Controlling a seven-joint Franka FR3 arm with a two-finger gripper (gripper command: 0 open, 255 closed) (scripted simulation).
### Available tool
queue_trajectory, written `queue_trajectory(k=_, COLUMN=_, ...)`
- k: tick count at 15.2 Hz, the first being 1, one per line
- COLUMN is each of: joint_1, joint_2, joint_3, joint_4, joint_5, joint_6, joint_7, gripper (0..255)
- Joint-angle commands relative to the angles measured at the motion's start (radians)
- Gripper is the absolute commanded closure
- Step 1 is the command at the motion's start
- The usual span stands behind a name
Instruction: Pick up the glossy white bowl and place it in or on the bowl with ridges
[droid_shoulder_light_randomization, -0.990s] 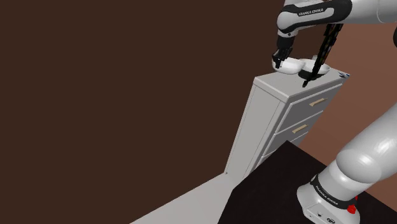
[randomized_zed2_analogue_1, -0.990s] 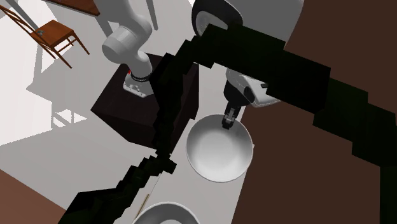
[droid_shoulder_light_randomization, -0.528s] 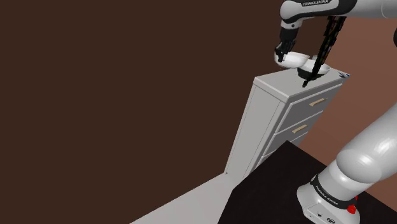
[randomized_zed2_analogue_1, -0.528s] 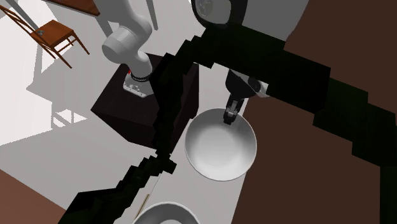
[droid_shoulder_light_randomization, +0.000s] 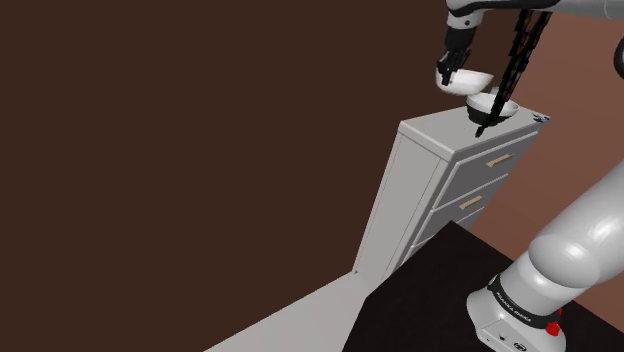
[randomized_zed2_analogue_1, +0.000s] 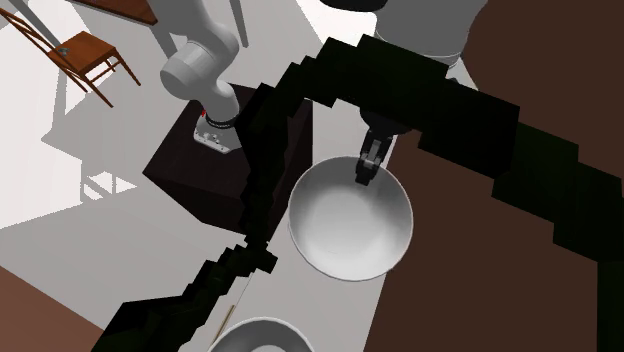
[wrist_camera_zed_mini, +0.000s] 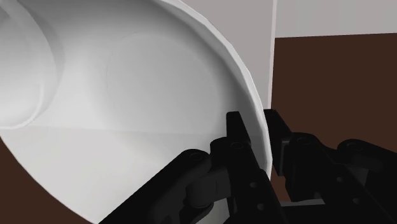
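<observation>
Brown wall (droid_shoulder_light_randomization: 180, 140) takes the shoulder view's left and middle. Right of it stands a pale grey dresser (droid_shoulder_light_randomization: 420, 190), with the dark stand (droid_shoulder_light_randomization: 430, 300) at lower right. In the upper right corner the black gripper (droid_shoulder_light_randomization: 447, 74) pinches the rim of a glossy white bowl (droid_shoulder_light_randomization: 470, 80), held in the air clear of the dresser top. A second white bowl (droid_shoulder_light_randomization: 497, 105) sits on that top, just right of it and lower. In the second exterior view a wooden chair (randomized_zed2_analogue_1: 85, 50) is at upper left and the held bowl at centre. In the wrist view the fingers (wrist_camera_zed_mini: 238, 137) press the rim from both sides.
</observation>
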Motion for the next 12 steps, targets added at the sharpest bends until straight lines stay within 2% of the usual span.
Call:
queue_trajectory(k=1, joint_1=0.0, joint_2=0.001, joint_3=0.0, joint_4=0.025, joint_5=0.001, joint_6=-0.023, joint_7=-0.004, gripper=255)
queue_trajectory(k=7, joint_1=-0.076, joint_2=0.081, joint_3=-0.073, joint_4=0.124, joint_5=0.035, joint_6=-0.014, joint_7=-0.157, gripper=255)
queue_trajectory(k=12, joint_1=-0.153, joint_2=0.181, joint_3=-0.127, joint_4=0.251, joint_5=0.087, joint_6=-0.023, joint_7=-0.287, gripper=255)
